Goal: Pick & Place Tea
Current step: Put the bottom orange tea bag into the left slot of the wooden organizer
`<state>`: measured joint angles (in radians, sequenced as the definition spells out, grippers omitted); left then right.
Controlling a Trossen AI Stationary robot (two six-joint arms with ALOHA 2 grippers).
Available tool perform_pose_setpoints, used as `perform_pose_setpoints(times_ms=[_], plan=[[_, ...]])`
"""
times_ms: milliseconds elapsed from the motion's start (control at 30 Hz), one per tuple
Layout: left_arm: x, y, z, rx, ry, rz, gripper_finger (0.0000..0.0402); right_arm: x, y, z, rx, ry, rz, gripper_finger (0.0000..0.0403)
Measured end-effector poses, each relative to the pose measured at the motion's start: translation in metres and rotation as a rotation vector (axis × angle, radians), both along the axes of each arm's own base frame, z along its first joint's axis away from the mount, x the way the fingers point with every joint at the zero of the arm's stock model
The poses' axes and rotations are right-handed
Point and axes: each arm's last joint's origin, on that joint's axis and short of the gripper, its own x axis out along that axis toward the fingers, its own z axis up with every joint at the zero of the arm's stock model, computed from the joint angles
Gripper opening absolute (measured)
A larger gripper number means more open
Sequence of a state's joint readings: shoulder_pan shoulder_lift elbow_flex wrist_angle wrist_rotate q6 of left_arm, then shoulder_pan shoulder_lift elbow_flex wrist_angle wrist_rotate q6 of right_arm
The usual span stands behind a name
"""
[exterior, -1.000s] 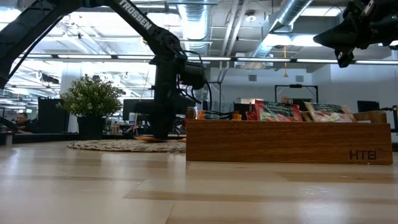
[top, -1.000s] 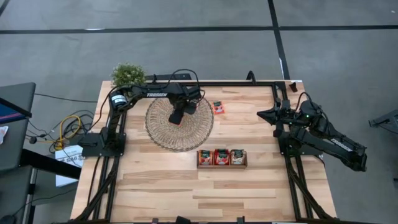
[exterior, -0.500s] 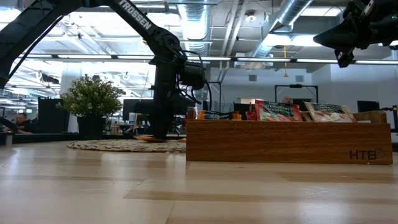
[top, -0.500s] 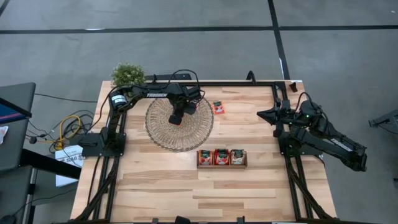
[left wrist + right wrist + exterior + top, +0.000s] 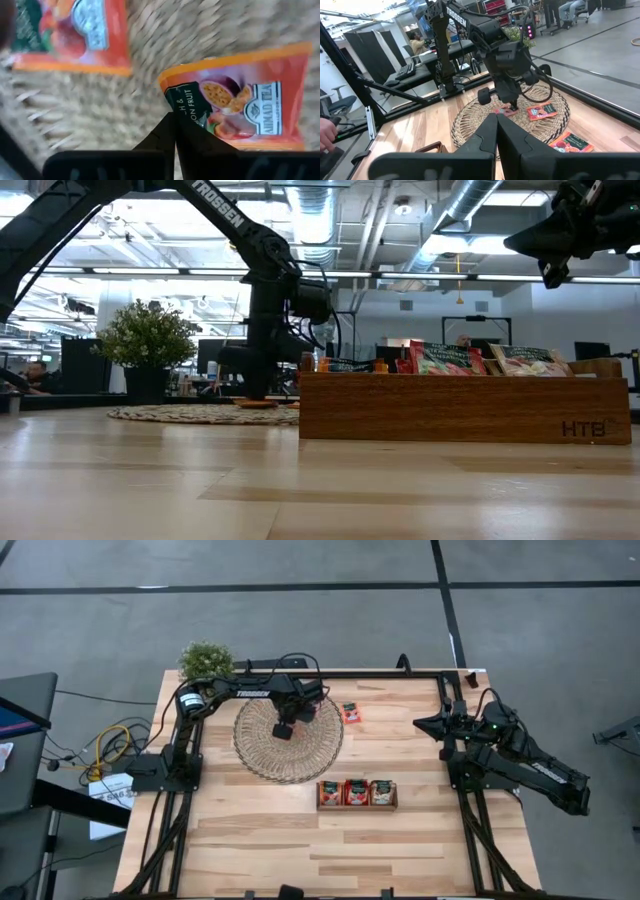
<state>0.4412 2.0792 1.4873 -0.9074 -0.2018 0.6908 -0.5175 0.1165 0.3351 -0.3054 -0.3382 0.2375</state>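
Left gripper point(image 5: 284, 730) down over woven mat point(image 5: 262, 762), toward mat's 12 o'clock; fingers point(image 5: 172, 135) pressed together, pinching corner of orange-red sachet point(image 5: 240, 107). Second sachet point(image 5: 75, 35) flat on mat close by. Third sachet point(image 5: 350, 712) on bare table at mat's 2 o'clock. Wooden tray point(image 5: 357, 806) at mat's 4 o'clock holds more sachets. Right gripper point(image 5: 424, 724) clamped empty, raised at table's 3 o'clock edge.

My arms are matte black, with white TROSSEN lettering along the left arm point(image 5: 245, 692), looping black cables and blunt dark fingers point(image 5: 165, 135)
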Motion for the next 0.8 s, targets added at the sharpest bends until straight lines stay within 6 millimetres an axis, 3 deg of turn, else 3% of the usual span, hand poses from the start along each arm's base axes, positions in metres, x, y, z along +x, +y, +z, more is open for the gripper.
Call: perform_pose_setpoints(times_ms=[267,367,600,800], plan=[[0.000,-0.007,0.001,0.110,0.087,-0.017,0.0000,0.000,0.000,0.000,0.000,0.000,0.000,0.0000],[0.001,-0.012,0.010,0.152,0.107,-0.022,0.0000,0.000,0.000,0.000,0.000,0.000,0.000,0.0000],[0.004,-0.028,0.064,0.225,-0.004,0.106,0.0000,0.000,0.000,0.000,0.000,0.000,0.000,0.0000],[0.002,-0.065,0.120,0.228,-0.074,0.179,0.0000,0.000,0.000,0.000,0.000,0.000,0.000,0.0000]])
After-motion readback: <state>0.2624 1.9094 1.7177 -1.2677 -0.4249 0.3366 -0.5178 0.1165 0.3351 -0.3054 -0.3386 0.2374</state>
